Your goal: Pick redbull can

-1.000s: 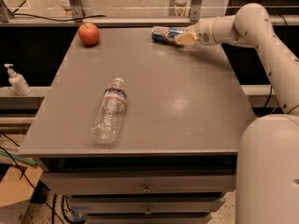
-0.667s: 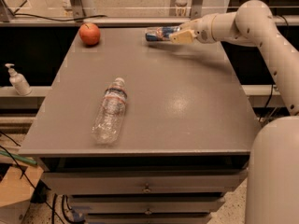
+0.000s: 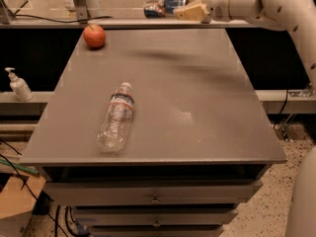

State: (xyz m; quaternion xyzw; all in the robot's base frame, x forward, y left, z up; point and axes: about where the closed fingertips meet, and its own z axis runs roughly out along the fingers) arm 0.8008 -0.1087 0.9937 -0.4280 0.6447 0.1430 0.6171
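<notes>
At far left one pump bottle [image 3: 19, 85] is standing on a ledge. One apple [image 3: 94, 35] is sitting at the back left corner of the grey table [image 3: 207, 112]; one clear plastic bottle [image 3: 117, 116] is lying on its side nearer the front. Up top, the gripper [image 3: 184, 7] is clasping the one redbull can [image 3: 160, 8] sideways, off the table, above its back edge.

A grey, flat-topped metal table [image 3: 197, 107] with drawers below fills the middle of the frame. A round red apple [image 3: 94, 35] sits near its upper-left corner. A clear plastic water bottle [image 3: 117, 117] lies on its side left of centre, cap toward the far edge. The gripper [image 3: 184, 9], at the top of the frame above the far edge, grips the blue and silver redbull can [image 3: 160, 8] clear of the surface.
</notes>
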